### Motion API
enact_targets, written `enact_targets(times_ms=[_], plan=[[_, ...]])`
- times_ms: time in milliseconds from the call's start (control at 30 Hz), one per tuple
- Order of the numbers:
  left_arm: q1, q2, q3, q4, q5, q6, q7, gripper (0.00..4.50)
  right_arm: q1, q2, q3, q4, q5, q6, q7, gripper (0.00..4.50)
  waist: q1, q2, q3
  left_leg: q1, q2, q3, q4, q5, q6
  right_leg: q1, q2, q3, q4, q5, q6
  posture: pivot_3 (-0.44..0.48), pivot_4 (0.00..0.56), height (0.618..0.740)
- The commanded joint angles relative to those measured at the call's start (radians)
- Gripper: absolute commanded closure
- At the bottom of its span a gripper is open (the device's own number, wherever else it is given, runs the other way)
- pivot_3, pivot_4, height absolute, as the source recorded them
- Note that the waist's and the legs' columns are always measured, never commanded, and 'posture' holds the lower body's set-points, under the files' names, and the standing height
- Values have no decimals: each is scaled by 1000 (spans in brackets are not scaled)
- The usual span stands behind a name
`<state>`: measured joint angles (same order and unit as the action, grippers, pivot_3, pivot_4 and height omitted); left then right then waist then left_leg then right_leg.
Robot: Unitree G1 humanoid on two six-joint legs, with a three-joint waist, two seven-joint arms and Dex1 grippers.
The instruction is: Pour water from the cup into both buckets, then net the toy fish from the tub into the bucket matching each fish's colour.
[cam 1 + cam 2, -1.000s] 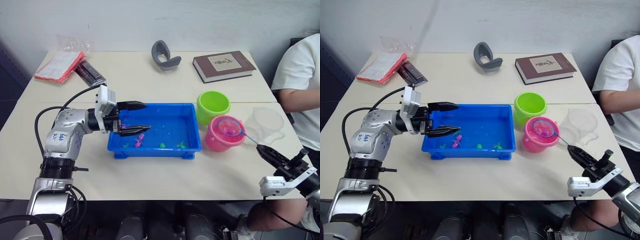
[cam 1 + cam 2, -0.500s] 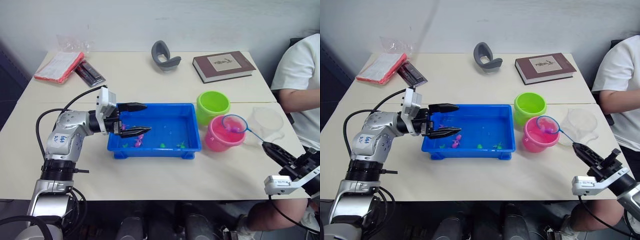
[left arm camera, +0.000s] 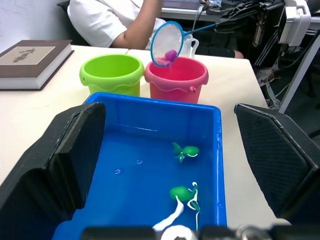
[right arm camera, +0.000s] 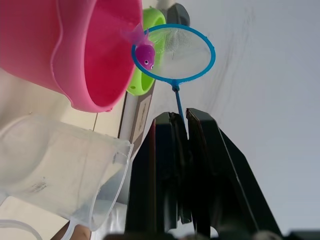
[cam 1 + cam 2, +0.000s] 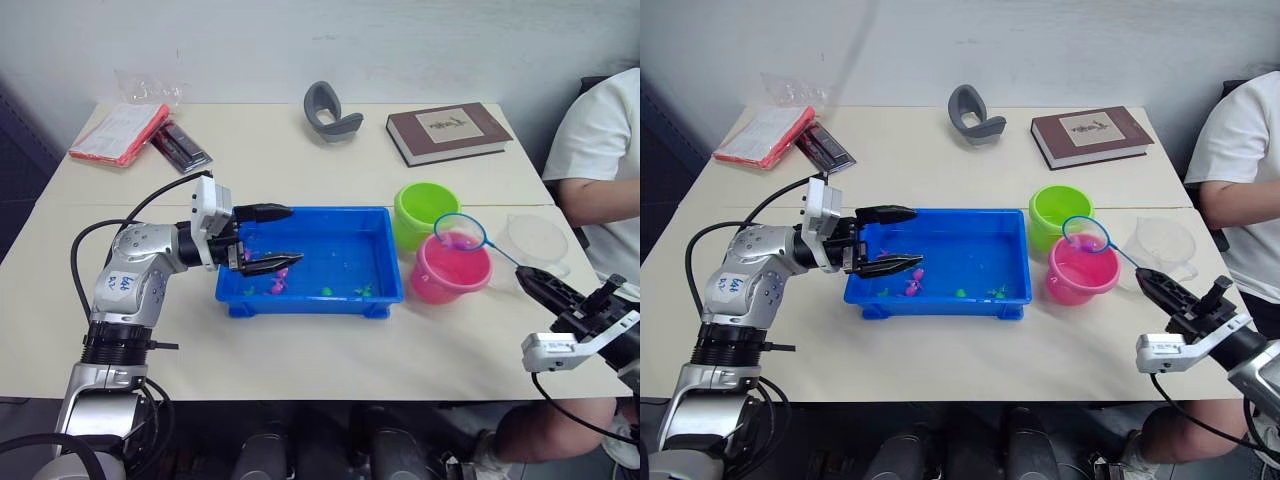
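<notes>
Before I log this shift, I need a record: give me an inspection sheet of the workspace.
Surface: pale table.
Job's things: net with pink fish above pink bucket; green bucket; blue tub holding fish; clear cup.
Clutter: book, grey object, red packet.
Grippers: right gripper shut on net handle; left gripper open over tub.
Cables: black cable on left arm.
Surroundings: seated person.
</notes>
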<state>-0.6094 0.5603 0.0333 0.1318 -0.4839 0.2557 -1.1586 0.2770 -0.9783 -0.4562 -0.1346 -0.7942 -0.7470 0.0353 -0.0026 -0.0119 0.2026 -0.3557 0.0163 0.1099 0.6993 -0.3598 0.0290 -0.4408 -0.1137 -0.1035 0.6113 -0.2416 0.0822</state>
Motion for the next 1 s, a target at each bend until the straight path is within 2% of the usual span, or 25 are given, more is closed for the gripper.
enact_targets(times_ms=[33, 100, 167, 233, 367, 500, 600, 833, 900, 1000], plan=[[-3, -4, 15, -22, -2, -21, 3, 62, -4, 1, -24, 6, 24, 20, -13, 4500, 0, 0, 0, 0, 0, 0, 0, 0, 0, 0, 0, 0, 0, 0, 0, 0, 150, 740], [-2, -5, 14, -24, -1, -24, 4, 62, 25, -5, 5, 12, 90, -3, 29, 4500, 1, 0, 0, 0, 0, 0, 0, 0, 0, 0, 0, 0, 0, 0, 0, 0, 150, 740], [0, -4, 18, -27, -3, -23, 9, 62, 35, 19, -20, 26, 114, 36, 32, 4500, 1, 0, 0, 0, 0, 0, 0, 0, 0, 1, 0, -1, 0, 0, 0, 0, 150, 740], [6, -3, 20, -31, -7, -19, 13, 62, 63, 13, -12, 12, 100, -7, 27, 4500, 0, 0, 0, 0, 0, 0, 0, 0, 0, 1, 0, 0, 0, 0, 0, 0, 150, 740], [9, -1, 19, -28, -6, -21, 8, 62, 53, 22, -63, 32, 86, 38, -9, 4500, 0, 0, 0, 1, 0, 0, 0, 0, 0, 2, 0, 0, 0, 0, 0, 0, 150, 740], [-3, -9, 16, -19, -6, -25, 10, 62, 89, 17, -31, -10, 52, -37, -25, 4500, 0, 0, 0, 1, 0, 0, 0, 0, 0, 2, 0, 0, 0, 0, 0, 0, 150, 740], [-8, -11, 14, -15, -4, -28, 8, 62, 99, 54, -80, -5, 40, 17, -51, 4500, 0, 0, 0, 1, 1, 0, 0, 0, 0, 2, 0, 0, -1, 0, 0, 0, 150, 740], [-18, -19, 18, 4, -4, -35, 14, 62, 138, 50, -47, -17, -3, -40, -88, 4500, 0, 0, 0, 1, 0, 0, 0, 0, 0, 2, 0, 0, -1, 0, 0, 0, 150, 740], [-21, -21, 14, 7, 0, -40, 10, 62, 115, 63, -80, 16, -3, 24, -106, 4500, 0, 0, 0, 2, 0, 0, 0, 0, 0, 2, 0, 0, -1, 0, 0, 0, 150, 740], [-23, -30, 16, 8, -3, -39, 16, 62, 114, 38, -39, 2, -25, -28, -124, 4500, -1, 0, 0, 2, 0, 0, 0, 0, 0, 2, 0, 0, 0, 0, 0, 0, 150, 740]])
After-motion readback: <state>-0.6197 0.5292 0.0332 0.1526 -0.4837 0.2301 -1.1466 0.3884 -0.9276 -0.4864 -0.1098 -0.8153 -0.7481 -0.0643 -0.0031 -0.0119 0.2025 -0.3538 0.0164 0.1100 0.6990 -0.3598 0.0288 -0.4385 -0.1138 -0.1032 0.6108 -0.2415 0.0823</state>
